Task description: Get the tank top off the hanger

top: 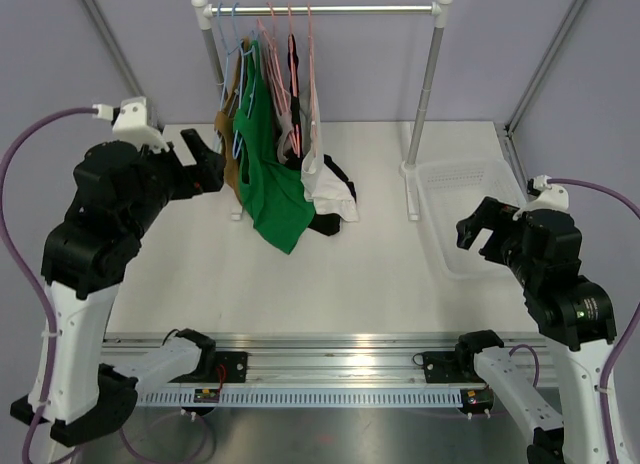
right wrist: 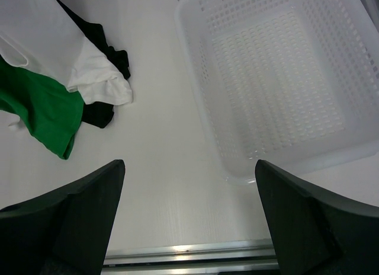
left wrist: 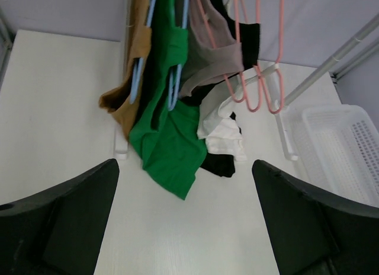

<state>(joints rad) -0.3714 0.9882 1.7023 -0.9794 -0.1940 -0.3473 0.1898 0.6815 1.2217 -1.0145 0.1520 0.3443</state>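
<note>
Presently, I aim my left gripper (top: 205,156), jaws spread empty, at the hanging green tank top (top: 265,159); my right gripper (top: 482,234) waits, likewise released.

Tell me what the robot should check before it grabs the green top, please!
1. Left black two-finger gripper open: ok.
2. Right black two-finger gripper open: ok.
3. Green fabric tank top on its light blue hanger: ok.
4. Left gripper touching the top: not ok, apart from it.
5. Hanger hook free on the silver rail: cannot tell, hangers crowd together.
6. White plastic mesh basket ready: ok, nothing seen inside.
</note>
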